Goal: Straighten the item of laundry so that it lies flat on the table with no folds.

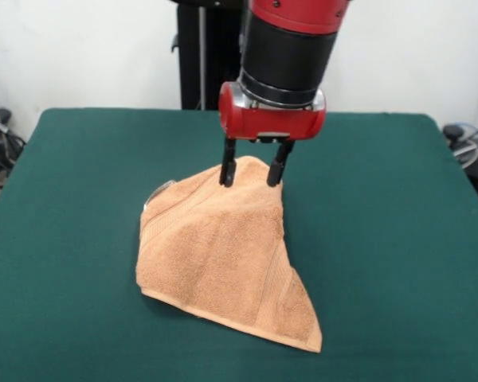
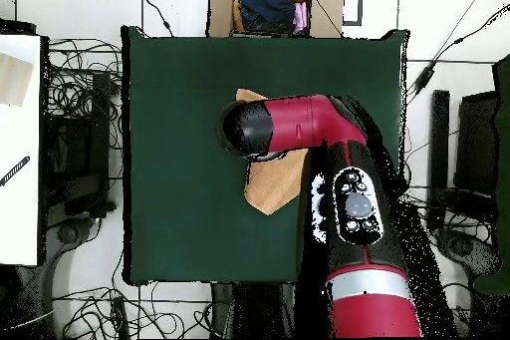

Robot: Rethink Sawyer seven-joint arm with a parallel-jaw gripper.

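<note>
One towel (image 1: 227, 259) on the table (image 1: 80, 207), peach-orange terry, heaped near the middle of the green cloth and plainly not flat. Rises to a peak at its far edge, below the two black fingers (image 1: 228, 171) of the gripper (image 1: 252, 172). Fingers set apart, above that raised peak; open, with no pinch on the cloth. Drapes down from the peak toward the camera in a rough triangle, ending in a pointed corner low and to the right in the front view. Woven border bands visible as ribbed stripes along the right-hand slope and along the left edge. Small pale patch at the upper left edge of the towel, possibly a label (image 1: 158, 191); no writing readable on it. No brand name or lettering legible anywhere on the red and black arm (image 1: 287, 48) either.

From overhead, arm (image 2: 299, 127) lies across most of the towel (image 2: 274, 184); only an orange wedge shows below the wrist and a small tip above it. Cardboard box (image 2: 274, 5) of dark and pink clothing sits just beyond the table's far edge. Cables (image 2: 80, 87) sprawl on the floor around the table (image 2: 179, 157).
</note>
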